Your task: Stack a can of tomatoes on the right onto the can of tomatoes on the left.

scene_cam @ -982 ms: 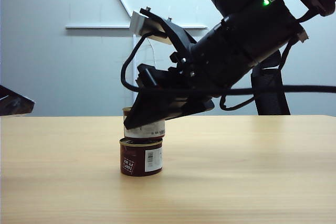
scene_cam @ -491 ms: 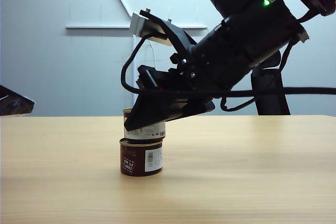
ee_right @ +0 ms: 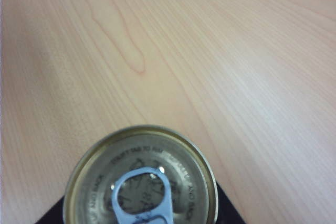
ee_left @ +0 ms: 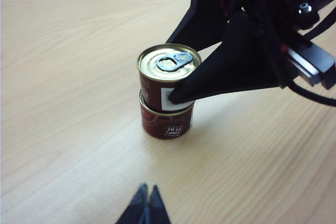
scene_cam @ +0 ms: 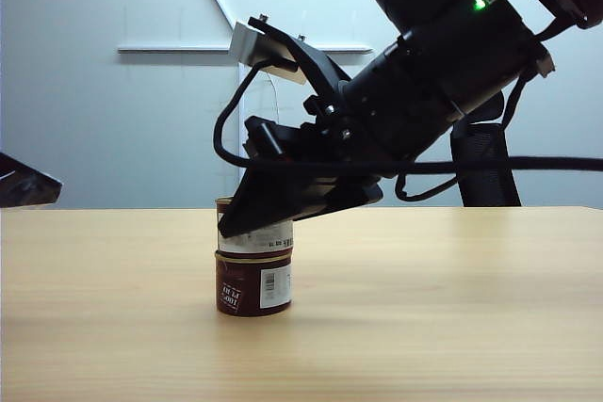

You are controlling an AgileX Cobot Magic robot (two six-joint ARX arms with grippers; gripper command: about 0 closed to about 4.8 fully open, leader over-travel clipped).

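Note:
Two dark red cans of tomatoes stand stacked on the wooden table [scene_cam: 452,308]. The lower can [scene_cam: 252,282] [ee_left: 167,125] rests on the table. The upper can [scene_cam: 268,237] [ee_left: 169,62] [ee_right: 140,177] sits on its rim, pull tab up. My right gripper [scene_cam: 247,223] [ee_left: 171,70] is shut on the upper can, with its black fingers [ee_left: 231,64] on either side of the can. My left gripper [ee_left: 147,188] is shut and empty, hovering over bare table to the left of the stack, well apart from it.
A black chair [scene_cam: 485,171] stands behind the table at the right. A dark part [scene_cam: 26,185] pokes in at the left edge of the exterior view. The right arm's bulk and cables [scene_cam: 433,63] hang above the stack's right side.
The right gripper has nudged the upper can slightly to the left, so it now lines up over the lower can. The left gripper has not moved.

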